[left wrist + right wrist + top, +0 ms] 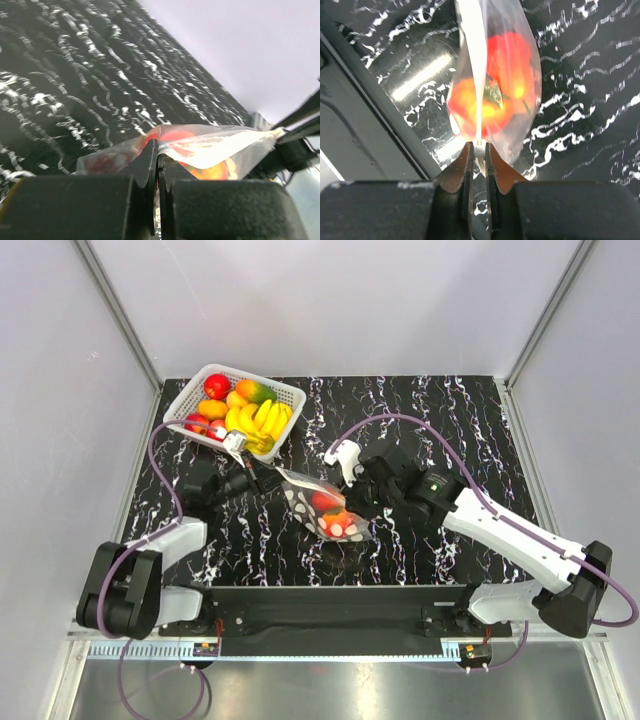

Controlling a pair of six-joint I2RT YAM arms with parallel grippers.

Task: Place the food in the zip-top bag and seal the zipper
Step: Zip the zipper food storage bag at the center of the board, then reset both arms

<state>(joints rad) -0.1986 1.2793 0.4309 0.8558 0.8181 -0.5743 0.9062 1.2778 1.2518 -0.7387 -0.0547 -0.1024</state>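
As both arms stretch inward, the left jaws and right jaws pinch opposite ends of the zip-top bag [322, 508].

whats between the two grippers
The bag, fruit inside, spans from left gripper to right gripper, both pinching its edges; clearest in the top view.

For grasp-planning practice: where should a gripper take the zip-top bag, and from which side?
Pinch the zip-top bag at its flat zipper edge, from either end: the strip is thin, whereas the fruits bulge the film. The left gripper and right gripper hold it so.
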